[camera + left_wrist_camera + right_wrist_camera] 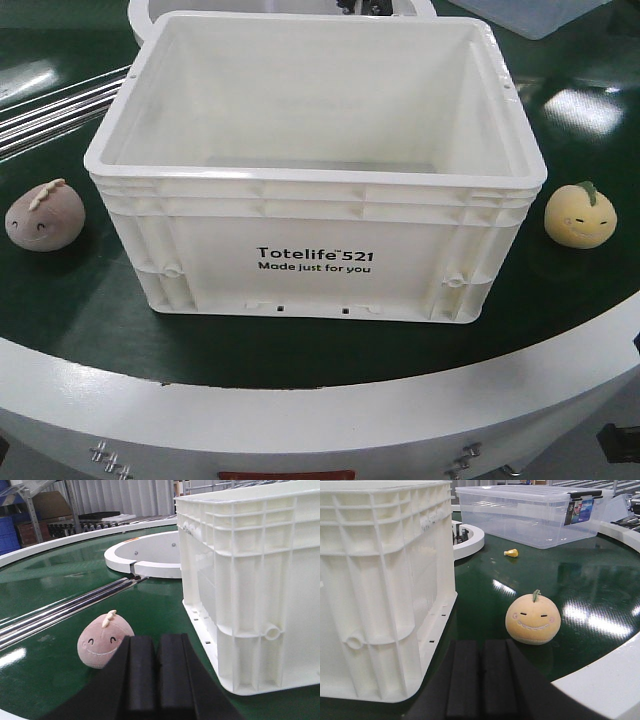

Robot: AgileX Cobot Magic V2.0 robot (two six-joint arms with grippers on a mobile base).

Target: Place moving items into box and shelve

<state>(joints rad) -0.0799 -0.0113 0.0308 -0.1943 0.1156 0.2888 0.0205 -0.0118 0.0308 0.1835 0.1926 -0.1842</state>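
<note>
The white box (pixel 315 235) stands upright and open-topped in the middle of the green tabletop (pixel 80 310). The pinkish-brown plush toy (pixel 44 216) lies on the tabletop near its left side and the yellow plush toy (pixel 580 215) with the green leaf lies near its right side, neither touching it. The left hand (pixel 156 672) is held level above table height at the front edge, well away from the pinkish-brown toy, closed tight with nothing in it, and the right hand (pixel 481 680) is likewise closed and empty, held level at the front edge, well away from the yellow toy
</note>
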